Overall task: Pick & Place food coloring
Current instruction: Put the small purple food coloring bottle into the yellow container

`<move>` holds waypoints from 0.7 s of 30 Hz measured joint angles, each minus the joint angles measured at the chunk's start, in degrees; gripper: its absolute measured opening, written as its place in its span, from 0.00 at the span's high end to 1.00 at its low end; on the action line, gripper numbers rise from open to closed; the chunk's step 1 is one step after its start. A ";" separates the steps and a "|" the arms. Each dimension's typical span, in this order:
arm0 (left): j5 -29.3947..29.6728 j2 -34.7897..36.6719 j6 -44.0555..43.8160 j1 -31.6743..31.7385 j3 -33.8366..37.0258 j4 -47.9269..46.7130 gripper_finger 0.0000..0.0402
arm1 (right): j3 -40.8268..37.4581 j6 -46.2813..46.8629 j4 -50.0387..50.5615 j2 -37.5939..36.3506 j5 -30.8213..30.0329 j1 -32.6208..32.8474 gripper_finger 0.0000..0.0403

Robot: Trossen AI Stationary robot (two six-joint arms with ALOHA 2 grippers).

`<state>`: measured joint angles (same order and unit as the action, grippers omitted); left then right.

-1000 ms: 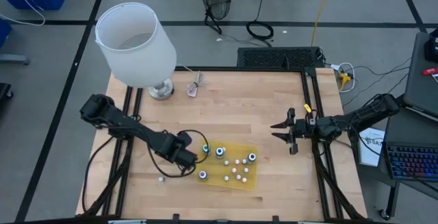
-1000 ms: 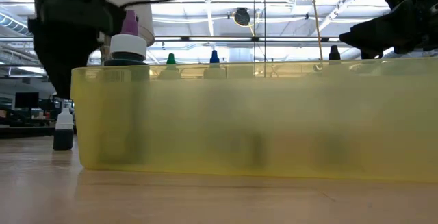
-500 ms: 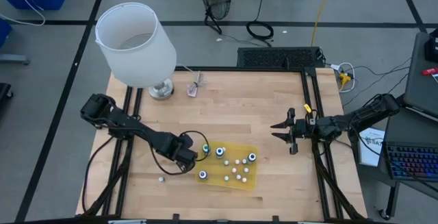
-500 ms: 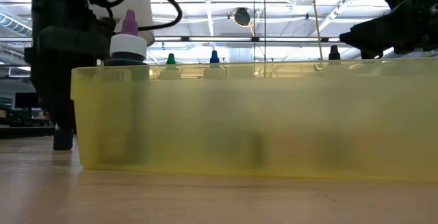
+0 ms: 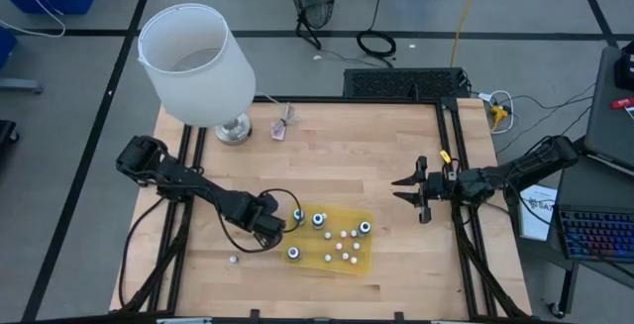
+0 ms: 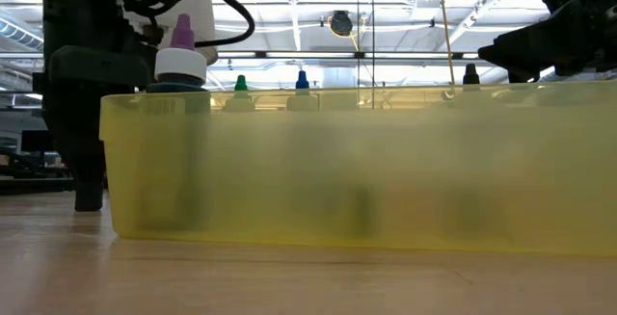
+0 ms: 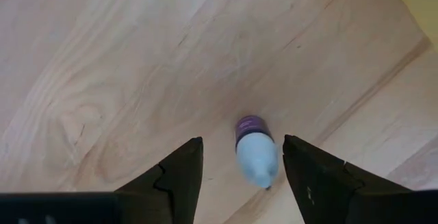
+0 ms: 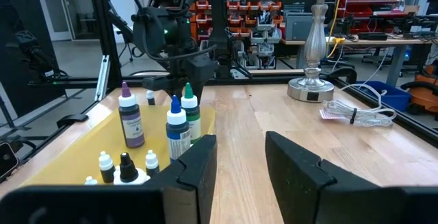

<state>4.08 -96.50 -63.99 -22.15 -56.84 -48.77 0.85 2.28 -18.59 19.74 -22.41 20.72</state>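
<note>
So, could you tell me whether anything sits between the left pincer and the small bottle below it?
Nothing visible does: the left pincer hangs open directly over the small pale-capped, purple-labelled bottle, which stands alone on the bare wooden table.

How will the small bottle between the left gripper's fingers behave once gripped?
The bottle stands upright on the wooden table and looks narrow, so an off-centre push could probably tip it. It sits nearer one finger of the open left gripper. Its smooth, rounded cap may slip, and it looks light.

arms (image 5: 188, 185): 2x black, jointed | black cable loops | matte tapered jaws
</note>
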 joint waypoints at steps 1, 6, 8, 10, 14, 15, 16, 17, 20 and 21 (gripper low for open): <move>0.00 0.01 0.32 0.01 0.00 0.25 0.51 | 0.01 0.00 0.02 -0.02 0.00 0.01 0.72; -0.02 0.01 1.98 0.00 0.00 3.34 0.56 | 0.00 0.00 0.00 -0.01 0.01 0.00 0.72; -0.18 0.01 2.21 0.01 0.00 3.69 0.58 | 0.01 0.00 0.00 0.00 0.00 -0.01 0.72; -0.70 0.01 2.16 0.02 0.00 3.60 0.59 | 0.01 0.00 0.02 -0.02 0.00 0.01 0.72; -1.07 0.00 2.20 0.00 0.00 3.63 0.62 | 0.00 0.00 0.00 -0.02 0.00 -0.01 0.72; -1.07 0.00 2.20 0.00 0.00 3.60 0.63 | 0.00 0.00 0.00 -0.01 0.00 -0.01 0.72; -1.07 -0.01 2.21 0.00 0.00 3.60 0.64 | 0.01 0.00 0.00 -0.01 0.01 -0.01 0.72; -1.07 0.01 2.31 0.00 0.00 3.60 0.64 | 0.01 0.00 0.00 0.00 0.00 0.00 0.72; -0.75 -0.01 2.75 0.00 0.00 3.56 0.66 | 0.01 0.00 0.00 -0.02 0.01 0.01 0.72; -0.56 -0.01 2.81 0.00 0.00 3.52 0.68 | 0.01 0.00 0.00 -0.02 0.00 -0.01 0.72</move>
<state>3.52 -96.51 -61.19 -22.15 -56.84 -45.25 0.86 2.28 -18.59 19.73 -22.41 20.71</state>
